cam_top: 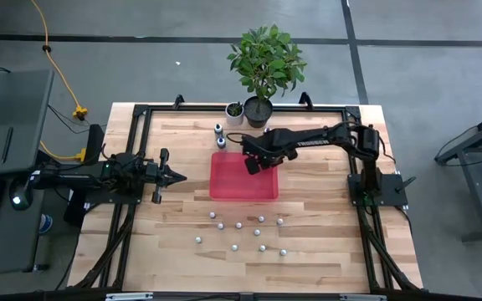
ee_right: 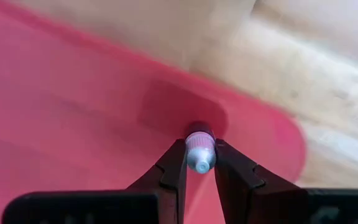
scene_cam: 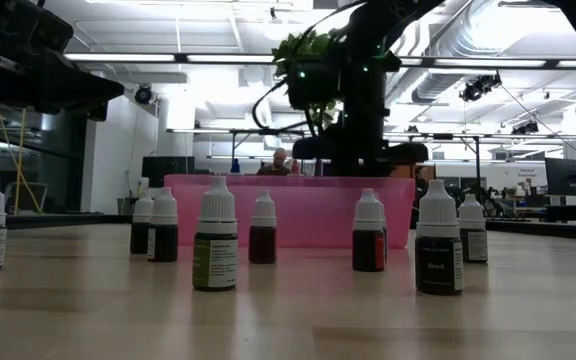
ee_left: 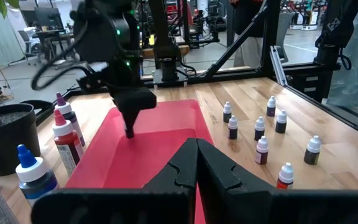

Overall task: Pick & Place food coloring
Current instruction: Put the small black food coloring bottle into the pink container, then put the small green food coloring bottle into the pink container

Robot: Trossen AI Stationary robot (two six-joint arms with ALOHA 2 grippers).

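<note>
A red tray lies at the table's middle. My right gripper hangs over the tray's far right part and is shut on one tiny food coloring bottle with a whitish cap and dark body. Several more tiny bottles stand upright on the wood near the tray's near side; they also show in the low view and the left wrist view. My left gripper is shut and empty, left of the tray, pointing at it. My right gripper pinches the tiny bottle between its two fingertips, at the cap and neck. The fingers come from above, pointing down. The bottle stands upright, cap up, over the tray floor; I cannot tell whether its bottom touches the tray.
A leafy plant in a black pot and a small white pot stand at the far edge. Bigger bottles with coloured caps stand by the tray's far left corner. A black frame rims the table.
</note>
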